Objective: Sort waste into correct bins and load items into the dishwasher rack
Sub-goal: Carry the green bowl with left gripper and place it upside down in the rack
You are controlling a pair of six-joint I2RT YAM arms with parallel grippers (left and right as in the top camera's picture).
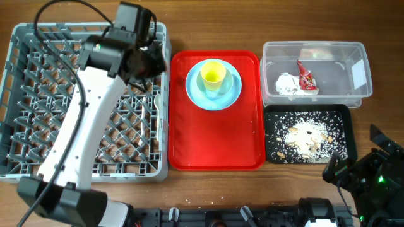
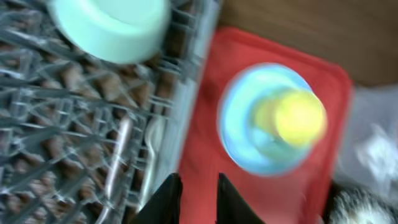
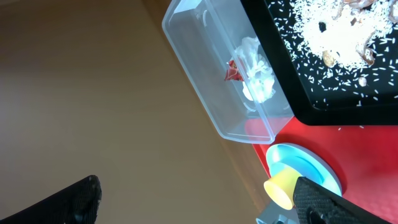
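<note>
The grey dishwasher rack (image 1: 38, 94) fills the left. In the left wrist view a mint-green bowl (image 2: 112, 25) sits in it, with a white fork (image 2: 118, 155) and spoon (image 2: 152, 137) lying near its right wall. My left gripper (image 2: 199, 196) hangs over the rack's right edge (image 1: 156, 62), slightly open and empty. A yellow cup (image 1: 213, 74) stands in a light blue bowl (image 1: 222, 90) on a pale blue plate (image 1: 196, 85). The clear tub (image 1: 344, 63) holds a napkin (image 1: 287, 84) and a red wrapper (image 1: 307, 77). The black tray (image 1: 341, 113) holds food scraps (image 1: 306, 135). My right gripper (image 3: 199, 205) is wide open and empty.
The plate stack stands on the flat red serving tray (image 1: 214, 139) between the rack and the bins. My right arm (image 1: 366, 176) sits at the table's front right corner, just below the black tray. Bare wood lies behind the tray.
</note>
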